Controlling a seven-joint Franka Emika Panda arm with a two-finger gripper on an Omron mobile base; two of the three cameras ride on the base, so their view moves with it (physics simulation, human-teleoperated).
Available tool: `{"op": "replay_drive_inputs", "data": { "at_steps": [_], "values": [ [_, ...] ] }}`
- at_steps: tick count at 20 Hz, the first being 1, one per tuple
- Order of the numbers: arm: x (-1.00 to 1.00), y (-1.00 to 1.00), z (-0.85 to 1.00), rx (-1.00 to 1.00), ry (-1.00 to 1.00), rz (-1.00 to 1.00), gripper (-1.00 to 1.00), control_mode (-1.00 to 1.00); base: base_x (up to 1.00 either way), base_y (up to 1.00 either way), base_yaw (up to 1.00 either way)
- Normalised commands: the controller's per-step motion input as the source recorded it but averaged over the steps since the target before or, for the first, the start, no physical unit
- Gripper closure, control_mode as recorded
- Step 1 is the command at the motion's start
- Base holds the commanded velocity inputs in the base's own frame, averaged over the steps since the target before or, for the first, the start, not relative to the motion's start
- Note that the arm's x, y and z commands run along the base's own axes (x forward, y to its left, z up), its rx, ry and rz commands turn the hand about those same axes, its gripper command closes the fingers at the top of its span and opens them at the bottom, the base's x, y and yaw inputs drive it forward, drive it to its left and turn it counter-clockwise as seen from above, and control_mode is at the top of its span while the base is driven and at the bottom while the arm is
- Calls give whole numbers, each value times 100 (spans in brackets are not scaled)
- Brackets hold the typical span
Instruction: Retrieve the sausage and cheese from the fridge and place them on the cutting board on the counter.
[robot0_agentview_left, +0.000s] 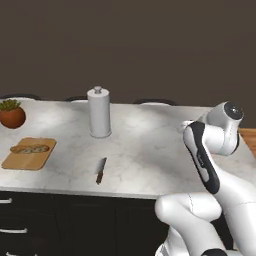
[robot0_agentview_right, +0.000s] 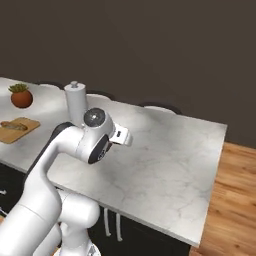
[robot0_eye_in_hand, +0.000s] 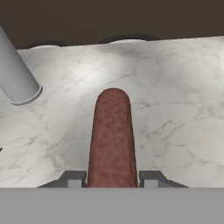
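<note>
Reddish-brown sausage (robot0_eye_in_hand: 111, 140) sits clamped btwn the gripper (robot0_eye_in_hand: 111, 178) fingers, long axis running straight out ahead of the hand, rounded free end pointing over the marbled counter (robot0_agentview_left: 150, 150). Gripper is narrow, closed on it.

Cutting board (robot0_agentview_left: 29, 153) lies far left on the counter near the front edge, w/ something elongated and mottled already on it; too small to say what. Potted plant (robot0_agentview_left: 11, 113) just behind the board, paper towel roll (robot0_agentview_left: 99, 111) and red-handled knife (robot0_agentview_left: 101, 170) btwn board and arm.

Arm is folded at the right end, well apart from the board. Judging by that, next move is a long carry leftward, passing roll and knife, then turning the sausage to lie along the board.
</note>
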Motion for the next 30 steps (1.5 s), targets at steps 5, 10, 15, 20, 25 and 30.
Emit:
{"op": "replay_drive_inputs", "data": {
  "at_steps": [5,10,15,20,25,30],
  "values": [
    [0,0,0,0,0,0,100,100,36,56,16],
    [0,0,0,0,0,0,100,100,25,78,11],
    [0,0,0,0,0,0,100,100,10,76,22],
    [0,0,0,0,0,0,100,100,34,81,6],
    [0,0,0,0,0,0,100,100,44,81,0],
    [0,0,0,0,0,0,100,100,36,75,0]
  ]
}}
